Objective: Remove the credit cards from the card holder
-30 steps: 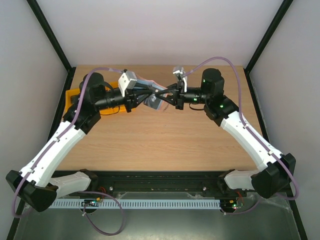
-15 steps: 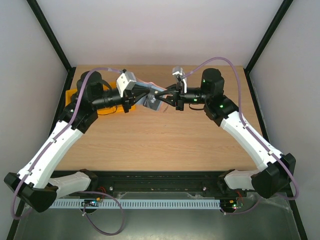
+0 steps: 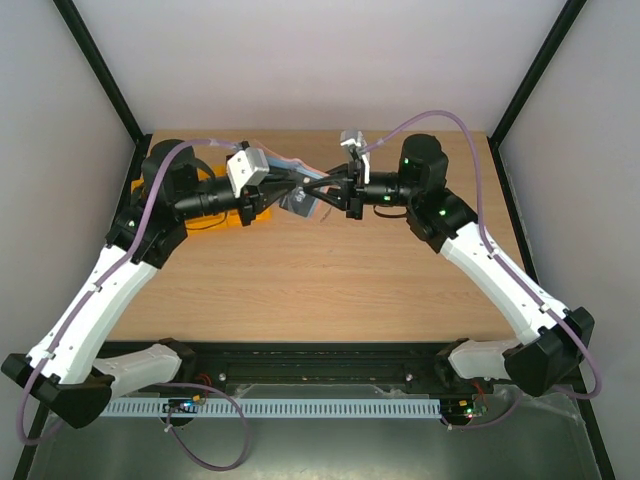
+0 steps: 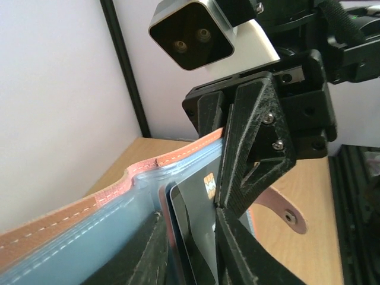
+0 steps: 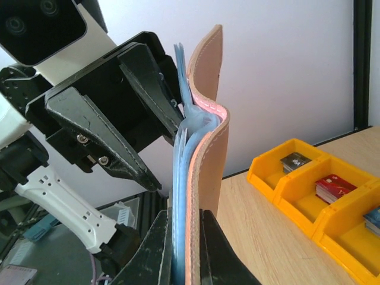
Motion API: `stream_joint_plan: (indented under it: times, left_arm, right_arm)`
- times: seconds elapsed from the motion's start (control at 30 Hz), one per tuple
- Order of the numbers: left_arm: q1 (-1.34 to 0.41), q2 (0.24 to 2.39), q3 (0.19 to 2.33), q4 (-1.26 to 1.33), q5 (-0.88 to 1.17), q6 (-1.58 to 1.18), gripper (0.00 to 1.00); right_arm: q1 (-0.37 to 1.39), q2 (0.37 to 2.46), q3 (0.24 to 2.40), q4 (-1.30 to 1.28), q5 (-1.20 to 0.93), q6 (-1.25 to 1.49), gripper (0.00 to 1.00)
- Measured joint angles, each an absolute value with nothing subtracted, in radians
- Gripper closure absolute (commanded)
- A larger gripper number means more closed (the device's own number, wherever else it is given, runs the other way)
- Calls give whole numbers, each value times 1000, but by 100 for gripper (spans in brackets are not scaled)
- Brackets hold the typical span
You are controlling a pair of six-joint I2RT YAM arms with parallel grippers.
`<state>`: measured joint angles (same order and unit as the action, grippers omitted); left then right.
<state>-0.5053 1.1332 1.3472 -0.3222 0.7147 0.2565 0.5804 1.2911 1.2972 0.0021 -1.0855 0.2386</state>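
Note:
The card holder (image 3: 302, 203) hangs in the air at the back middle of the table, tan outside (image 5: 208, 119), pale blue-grey inside (image 4: 89, 237). My right gripper (image 5: 185, 217) is shut on its lower edge, one finger on each face. Dark grey credit cards (image 4: 199, 219), one with a gold chip, stick out of a pocket in the holder. My left gripper (image 4: 190, 214) stands open at the holder from the other side, and its jaws stand apart with those cards between them. In the top view both grippers (image 3: 285, 190) (image 3: 312, 185) meet tip to tip.
A yellow three-compartment tray (image 5: 285, 178) sits on the table behind the left arm (image 3: 140, 195). It holds a dark card (image 5: 295, 161), a red one (image 5: 334, 187) and a blue one (image 5: 374, 218). The holder's snap tab (image 4: 285, 214) hangs loose.
My left arm and wrist have drawn back a little to the left. The right gripper has kept the holder in the same place.

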Motion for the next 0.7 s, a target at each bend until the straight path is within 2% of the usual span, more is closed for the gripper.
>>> stream_joint_plan:
  times: [0.2, 0.5, 0.53, 0.6, 0.7]
  left_arm:
    - [-552, 1129, 1351, -297, 548, 298, 97]
    - [-557, 1135, 1358, -255, 501, 280, 98]
    - [-546, 1135, 1358, -244, 530, 262, 90]
    - [-526, 1139, 1358, -228, 575, 226, 65]
    - [-529, 1142, 1328, -265, 612, 207, 45]
  right_arm:
    - [591, 1291, 1301, 20, -1021, 257, 98]
    - [580, 1301, 1320, 29, -955, 276, 99]
    - [560, 1300, 1310, 55, -984, 302, 98]
    - [535, 1301, 1285, 125, -1032, 373, 98]
    - [500, 1311, 1282, 222, -1063, 434, 98]
